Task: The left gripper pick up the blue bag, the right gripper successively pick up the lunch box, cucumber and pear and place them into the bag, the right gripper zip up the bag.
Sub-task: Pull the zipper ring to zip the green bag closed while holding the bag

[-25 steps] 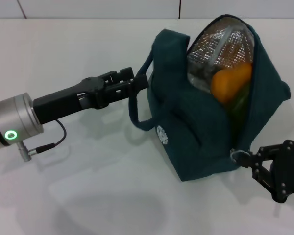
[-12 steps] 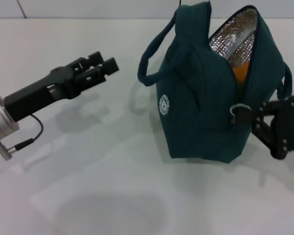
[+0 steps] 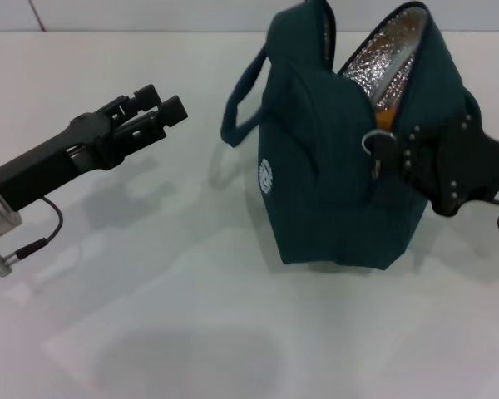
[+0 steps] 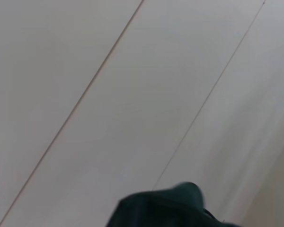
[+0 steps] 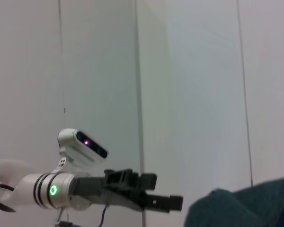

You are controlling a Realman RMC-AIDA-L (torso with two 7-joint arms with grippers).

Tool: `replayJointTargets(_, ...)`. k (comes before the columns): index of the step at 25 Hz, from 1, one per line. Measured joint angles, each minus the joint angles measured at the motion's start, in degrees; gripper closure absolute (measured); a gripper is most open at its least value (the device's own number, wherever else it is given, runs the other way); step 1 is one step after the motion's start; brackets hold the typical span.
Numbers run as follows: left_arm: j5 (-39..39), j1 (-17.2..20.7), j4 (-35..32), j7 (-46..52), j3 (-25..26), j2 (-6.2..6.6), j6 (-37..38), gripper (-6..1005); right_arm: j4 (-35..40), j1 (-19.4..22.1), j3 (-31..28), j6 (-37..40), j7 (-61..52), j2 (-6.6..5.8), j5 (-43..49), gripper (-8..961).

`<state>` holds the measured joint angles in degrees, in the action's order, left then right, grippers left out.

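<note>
Right claw: the black two-fingered right gripper sits at the front edge of the bag's opening, fingers clamped on the silver ring-pull zipper, its black arm reaching in from the right.
Left claw: the matching black left gripper hangs over the white table, well apart from the bag and holding nothing; how far the fingers are open cannot be told (the right wrist view shows it side-on, with a green light on its silver wrist).
Bag: the large dark teal-blue fabric lunch bag stands upright on the table, right of centre, a loop handle drooping toward the left gripper and a white round logo on its near side.
Opening: partly unzipped, silver foil lining showing at the top.
Contents: a sliver of yellow-orange pear peeks out just below the foil, beside the zipper; nothing else inside can be made out.
Left wrist view: only a dark teal edge of the bag against pale panels.
</note>
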<state>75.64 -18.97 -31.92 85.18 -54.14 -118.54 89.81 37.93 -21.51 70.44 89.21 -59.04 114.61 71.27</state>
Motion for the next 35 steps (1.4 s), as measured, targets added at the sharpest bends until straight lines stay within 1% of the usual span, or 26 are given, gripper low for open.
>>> replayJointTargets(6, 0.0, 0.3, 0.2, -0.6, 0.0, -0.26, 0.2, 105, 3.8, -2.0, -0.4, -0.1, -3.6, 0.05, 3.0, 944)
replayJointTargets(9, -0.1, 0.8, 0.1, -0.6, 0.0, -0.28, 0.2, 105, 7.0, -1.7, -1.0, -0.1, -5.1, 0.1, 3.1, 944)
replayJointTargets(14, -0.1, 1.1, 0.1, -0.7, 0.6, -0.46, 0.3, 104, 7.8, -2.1, -1.0, -0.4, -6.7, 0.45, 5.7, 945)
replayJointTargets(18, -0.1, 1.2, 0.1, -0.7, 0.7, -0.45, 0.3, 104, 11.4, -1.9, -1.6, -0.6, -8.0, 0.54, 6.1, 945)
replayJointTargets(20, -0.1, 1.2, 0.1, -0.7, 0.7, -0.44, 0.3, 104, 12.1, -2.0, -1.8, -0.6, -8.9, 0.48, 6.2, 945)
replayJointTargets(22, 0.0, 1.1, 0.1, -0.7, 0.7, -0.48, 0.3, 104, 11.4, -2.2, -1.2, -0.6, -9.0, 0.54, 7.2, 945)
replayJointTargets(24, 0.0, 0.9, 0.1, -0.7, 0.7, -0.56, 0.3, 104, 11.1, -2.1, 0.8, -0.9, -8.9, 0.63, 8.5, 945)
replayJointTargets(27, 0.0, 1.0, 0.2, -0.7, 0.7, -0.58, 0.3, 104, 12.3, -1.9, 2.9, -2.1, -8.8, 0.65, 9.2, 944)
replayJointTargets(32, 0.2, 1.1, 0.1, -0.7, 0.7, -0.53, 1.1, 104, 17.1, -1.8, -1.7, -1.9, -9.7, 0.29, 9.4, 944)
replayJointTargets(35, 0.3, 1.1, 0.1, -0.7, 0.7, -0.47, 1.7, 104, 18.3, -2.1, -2.8, -1.8, -10.8, -0.09, 9.5, 944)
